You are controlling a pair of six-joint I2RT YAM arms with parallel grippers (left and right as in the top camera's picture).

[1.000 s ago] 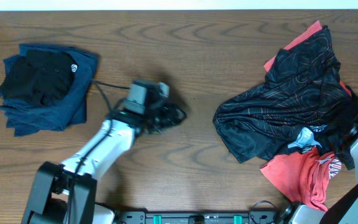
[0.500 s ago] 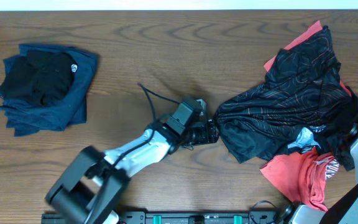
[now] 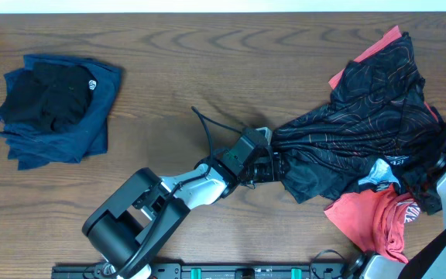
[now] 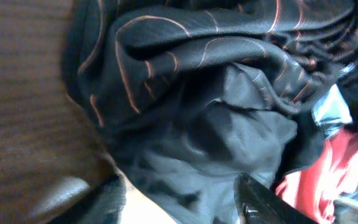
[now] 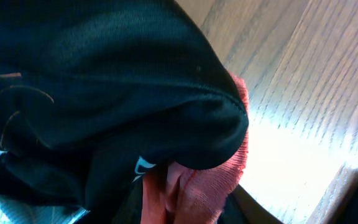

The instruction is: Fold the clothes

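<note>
I see the black shirt (image 3: 362,116) with thin orange contour lines crumpled at the worktop's (image 3: 207,70) right edge, overlapping a red garment (image 3: 366,221). A navy garment (image 3: 84,128) and a plain black garment (image 3: 49,97) lie folded near the far-left corner.

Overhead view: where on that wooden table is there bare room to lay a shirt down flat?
The widest bare wood lies in the middle, between the folded navy-and-black pile on the left and the rumpled black shirt with orange lines on the right, above the left arm. The right side is crowded: that shirt overlaps red garments.
</note>
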